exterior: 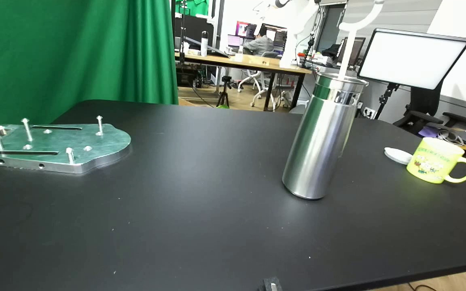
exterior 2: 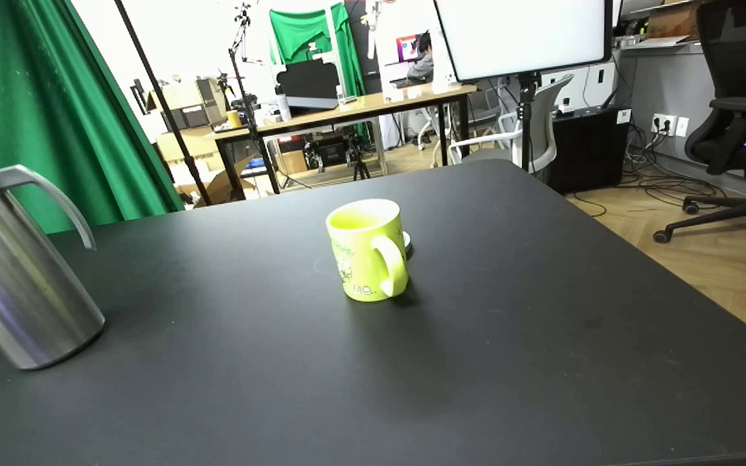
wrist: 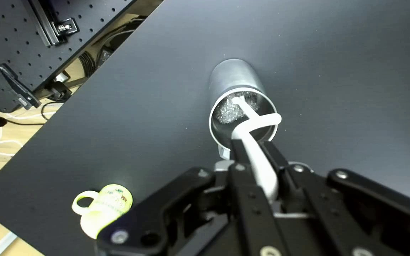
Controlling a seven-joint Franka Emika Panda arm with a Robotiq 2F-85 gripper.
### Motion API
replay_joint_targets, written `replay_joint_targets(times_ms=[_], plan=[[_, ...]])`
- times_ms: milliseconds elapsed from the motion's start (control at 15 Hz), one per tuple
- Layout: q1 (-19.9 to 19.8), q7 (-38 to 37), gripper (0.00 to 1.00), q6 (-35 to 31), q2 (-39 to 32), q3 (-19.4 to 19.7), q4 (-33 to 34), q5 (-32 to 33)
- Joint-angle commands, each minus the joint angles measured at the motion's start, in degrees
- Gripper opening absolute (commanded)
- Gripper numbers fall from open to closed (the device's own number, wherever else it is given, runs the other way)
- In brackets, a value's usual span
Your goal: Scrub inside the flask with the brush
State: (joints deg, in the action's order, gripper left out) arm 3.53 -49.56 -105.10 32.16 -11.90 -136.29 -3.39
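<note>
The brush (wrist: 249, 126) reaches into the flask (exterior: 318, 145).

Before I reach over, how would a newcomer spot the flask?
On the black table stands the flask, a tall silver cylinder with a white brush sticking out of its open top. Unlike the short yellow-green mug, it's plain metal and far taller.

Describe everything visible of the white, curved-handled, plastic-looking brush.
The white, plastic-looking brush has a straight shaft and a bent handle, gripped by the black, two-fingered, metal-looking end effector. The shaft points down through the open mouth of the tall, silver, steel-looking cylindrical flask; inside, what look like pale, glinting bristles show at its lower end. Whether these touch the flask's wall or bottom is unclear.
</note>
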Motion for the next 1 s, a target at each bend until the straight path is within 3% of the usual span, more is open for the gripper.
replay_joint_targets(times_ms=[0,400,933], plan=[[-0.82,1.07,0.04,0.9,1.76,0.6,0.35,-1.08],[-3.64,6.12,0.04,-6.81,-4.33,4.27,-0.49,-4.1],[-4.45,7.96,0.04,-12.78,-15.28,5.38,0.14,-5.67]])
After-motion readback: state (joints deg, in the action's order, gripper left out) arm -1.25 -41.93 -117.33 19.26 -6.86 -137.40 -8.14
